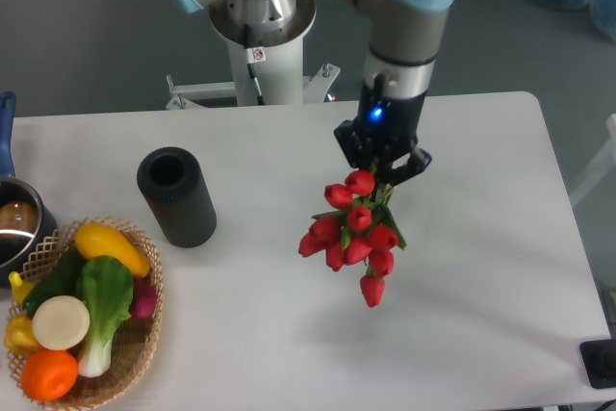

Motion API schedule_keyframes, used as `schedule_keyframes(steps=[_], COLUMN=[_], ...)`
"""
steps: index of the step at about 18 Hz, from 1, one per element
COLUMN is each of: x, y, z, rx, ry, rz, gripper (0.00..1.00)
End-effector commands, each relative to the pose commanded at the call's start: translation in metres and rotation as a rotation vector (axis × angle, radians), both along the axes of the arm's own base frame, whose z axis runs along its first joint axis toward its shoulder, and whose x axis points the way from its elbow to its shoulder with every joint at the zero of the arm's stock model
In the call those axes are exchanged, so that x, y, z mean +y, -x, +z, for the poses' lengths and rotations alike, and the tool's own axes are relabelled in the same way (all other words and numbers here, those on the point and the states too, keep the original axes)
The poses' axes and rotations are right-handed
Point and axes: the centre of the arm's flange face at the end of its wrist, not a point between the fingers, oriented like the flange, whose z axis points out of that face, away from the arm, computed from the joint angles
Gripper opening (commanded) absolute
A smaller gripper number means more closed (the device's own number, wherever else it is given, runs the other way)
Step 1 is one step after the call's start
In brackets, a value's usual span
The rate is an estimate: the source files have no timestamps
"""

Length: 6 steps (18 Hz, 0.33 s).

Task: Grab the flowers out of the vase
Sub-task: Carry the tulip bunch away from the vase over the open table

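From the fixed overhead camera, the gripper [382, 166] hangs over the middle-right of the table [481, 238], fingers closed on the stem end of the flowers [352, 234]. The bunch is clear of the vase [177, 195] and well to its right. Its long axis runs from the gripper toward the near edge of the table, leaning slightly left: stems up at the gripper, red buds fanning out and away from it, the farthest bud nearest the camera side. Green leaves show among the buds just under the fingers. A faint shadow lies on the table below and to the left of the bunch, so the flowers seem held above the surface rather than resting on it, though the height cannot be told.

The vase stands upright on the left half of the table, its round mouth open toward the camera and nothing in it. Between it and the flowers is bare tabletop.

At the near left corner sits a basket [130, 363] holding a bok choy [101, 300], a yellow vegetable [111, 245], an orange [48, 373], a pale round piece [61, 321] and a small pink radish [144, 299]. A pot [14, 223] with a blue handle [6, 132] is at the left edge, just beside the basket. The arm's base [260, 21] stands behind the far edge of the table. A dark object [602, 363] shows at the near right edge of the picture, on the table's right edge near the corner.
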Motion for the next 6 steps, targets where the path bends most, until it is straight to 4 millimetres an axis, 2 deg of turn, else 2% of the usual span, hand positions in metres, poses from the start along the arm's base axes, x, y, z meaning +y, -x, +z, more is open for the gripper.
schedule_keyframes(steps=[4, 6], x=[0.004, 0.0], y=[0.015, 0.02], z=[-0.016, -0.023], rx=[0.004, 0.021], ry=[0.121, 0.189], rz=[-0.02, -0.011], gripper=[0.15, 0.16])
